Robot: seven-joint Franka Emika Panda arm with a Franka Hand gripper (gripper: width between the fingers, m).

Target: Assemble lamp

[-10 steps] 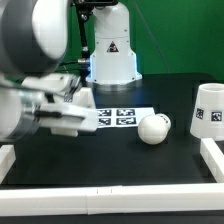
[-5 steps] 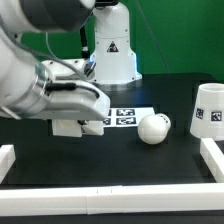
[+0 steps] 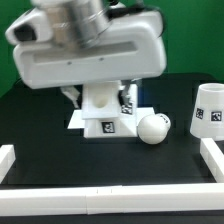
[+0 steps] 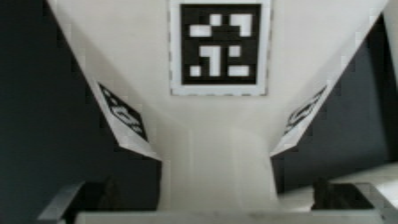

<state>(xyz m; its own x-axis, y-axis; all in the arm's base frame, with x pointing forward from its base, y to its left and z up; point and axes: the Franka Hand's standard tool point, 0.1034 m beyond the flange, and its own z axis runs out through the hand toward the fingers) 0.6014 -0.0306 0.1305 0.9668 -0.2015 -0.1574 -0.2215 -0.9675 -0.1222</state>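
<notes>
Base (image 3: 105, 122) one, bulb (image 3: 152, 129) one, shade (image 3: 209, 107) one, pincer (image 4: 205, 203) jaws apart

The lamp base (image 3: 85, 122) is white with a black-and-white square tag (image 3: 108, 127). The wrist view shows the same white plastic bearing a large tag (image 4: 221, 47) in blocky black on white, and smaller side tags (image 4: 121, 110) alike. At three o'clock of it the bulb (image 3: 153, 129) is white with black marks, at two o'clock of that the shade (image 3: 212, 98) is white with two black-and-white tags; the tabletop (image 3: 60, 160) is black, its rails (image 3: 212, 152) white, the backdrop (image 3: 190, 40) green.
</notes>
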